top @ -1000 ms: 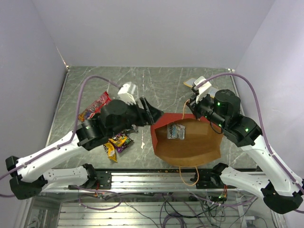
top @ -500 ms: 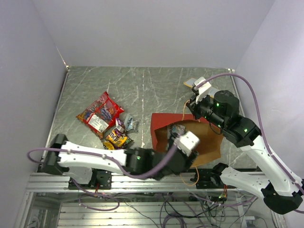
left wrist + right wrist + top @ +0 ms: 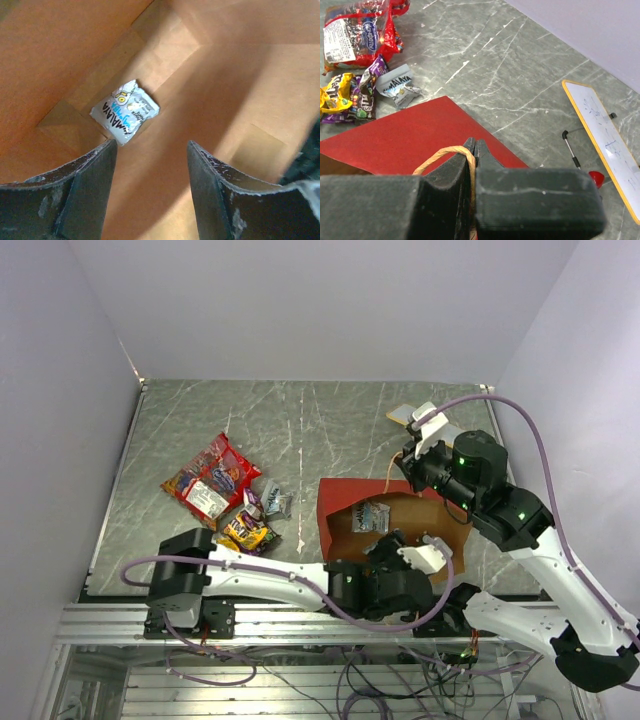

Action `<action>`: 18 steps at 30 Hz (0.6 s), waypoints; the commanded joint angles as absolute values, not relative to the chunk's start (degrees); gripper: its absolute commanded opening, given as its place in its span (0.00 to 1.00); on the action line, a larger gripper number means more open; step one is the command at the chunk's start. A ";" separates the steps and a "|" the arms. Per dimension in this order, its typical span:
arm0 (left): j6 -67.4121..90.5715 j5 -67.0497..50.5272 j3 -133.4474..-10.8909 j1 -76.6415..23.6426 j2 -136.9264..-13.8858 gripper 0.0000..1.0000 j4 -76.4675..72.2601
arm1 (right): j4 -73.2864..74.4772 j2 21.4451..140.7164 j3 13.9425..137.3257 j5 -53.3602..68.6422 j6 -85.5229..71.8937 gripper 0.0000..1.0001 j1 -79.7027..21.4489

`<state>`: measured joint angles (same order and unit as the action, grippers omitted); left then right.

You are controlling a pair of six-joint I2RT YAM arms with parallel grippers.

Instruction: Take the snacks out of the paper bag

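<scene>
My left gripper: parted, empty.
My right gripper: clamping handle.
Risk: silver-blue packet lies flat; I'd pinch paper bag.

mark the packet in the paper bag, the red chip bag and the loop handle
packet (image 3: 125, 111), left wrist view, its middle
red chip bag (image 3: 212, 482), top view, its middle
loop handle (image 3: 438, 153), right wrist view, arch

1. Inside the paper bag, brown walls hem the left claw; open floor runs toward 11 o'clock up to one silver-blue packet.
2. The right claw, pinching the loop handle, blocks the bag's 12 o'clock rim.
3. Loose snacks crowd the bench at the bag's 9 o'clock; 11 o'clock is bare.
</scene>
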<state>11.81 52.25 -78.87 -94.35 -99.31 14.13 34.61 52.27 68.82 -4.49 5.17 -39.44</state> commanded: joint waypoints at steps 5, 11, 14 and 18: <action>5.62 46.08 -76.43 -87.57 -104.72 0.62 6.90 | 36.13 53.08 72.51 -3.01 4.90 0.00 -39.47; 2.05 42.42 -76.63 -83.53 -109.56 0.60 5.38 | 37.34 54.02 73.54 -1.94 5.57 0.00 -39.51; 1.24 41.14 -77.96 -81.18 -112.69 0.64 5.86 | 37.49 54.21 73.86 -1.73 6.16 0.00 -39.52; 2.29 42.38 -81.52 -78.07 -116.72 0.78 8.42 | 38.39 54.51 74.37 -1.02 7.49 0.00 -39.47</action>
